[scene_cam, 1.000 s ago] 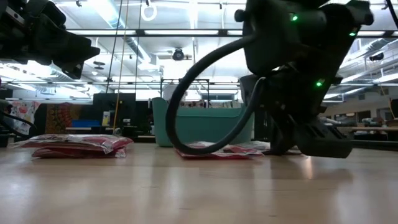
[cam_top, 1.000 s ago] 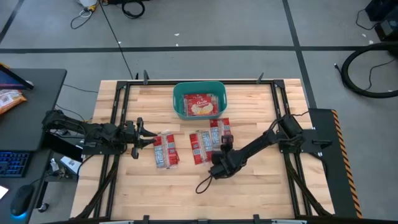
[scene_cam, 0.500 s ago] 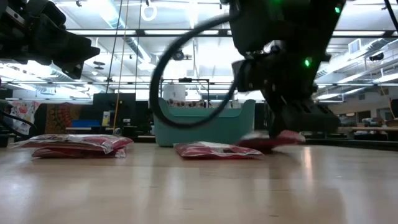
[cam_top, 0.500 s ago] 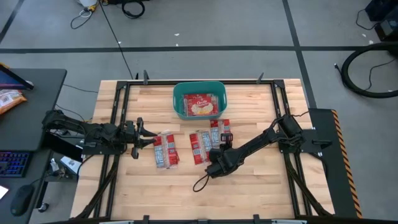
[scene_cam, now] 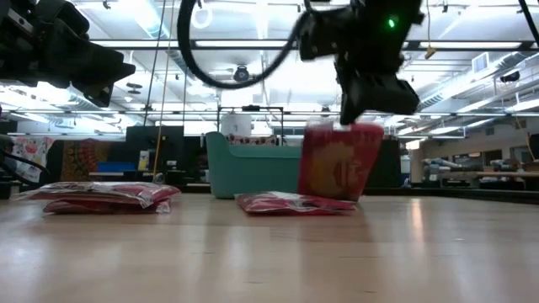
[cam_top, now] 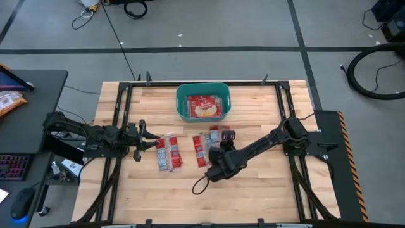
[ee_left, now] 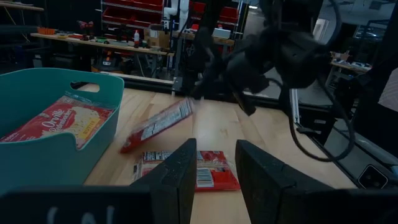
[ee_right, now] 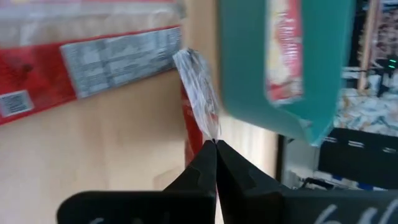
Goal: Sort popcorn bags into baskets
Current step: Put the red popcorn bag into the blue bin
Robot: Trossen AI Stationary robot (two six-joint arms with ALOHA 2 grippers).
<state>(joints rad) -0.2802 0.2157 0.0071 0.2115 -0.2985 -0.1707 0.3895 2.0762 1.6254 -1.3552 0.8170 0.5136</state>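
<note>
The teal tub [cam_top: 202,101] stands at the table's far middle with one red popcorn packet [cam_top: 204,106] lying flat inside. Two packets [cam_top: 168,152] lie stacked left of centre, and another [cam_top: 201,150] lies flat beside them. My right gripper [cam_top: 224,139] is above the table's middle, shut on a further red packet [scene_cam: 337,164]. My left gripper [cam_top: 147,142] waits open above the table, just left of the stacked packets, its fingers [ee_left: 180,174] pointing toward the table's right. My right gripper pinches the packet's crimped end seam [ee_right: 198,93] between its two shut fingertips. The fingers come from above, pointing down. The packet hangs at a strong slant below them [scene_cam: 337,164]. I cannot tell whether its lower end [ee_left: 127,148] touches the table.
Black frame rails [cam_top: 120,107] run along the table's left and right sides. A cable loop [cam_top: 202,185] trails from my right arm near the table's middle. Bare wood [cam_top: 253,190] lies toward the near edge. An orange snack bag [cam_top: 9,101] sits on the side desk at left.
My right gripper has risen from the table and drifted slightly toward the left edge, after closing on the packet. The packet first had one end raised off the wood; now it hangs at a strong slant below the fingers. The left arm has kept still.
</note>
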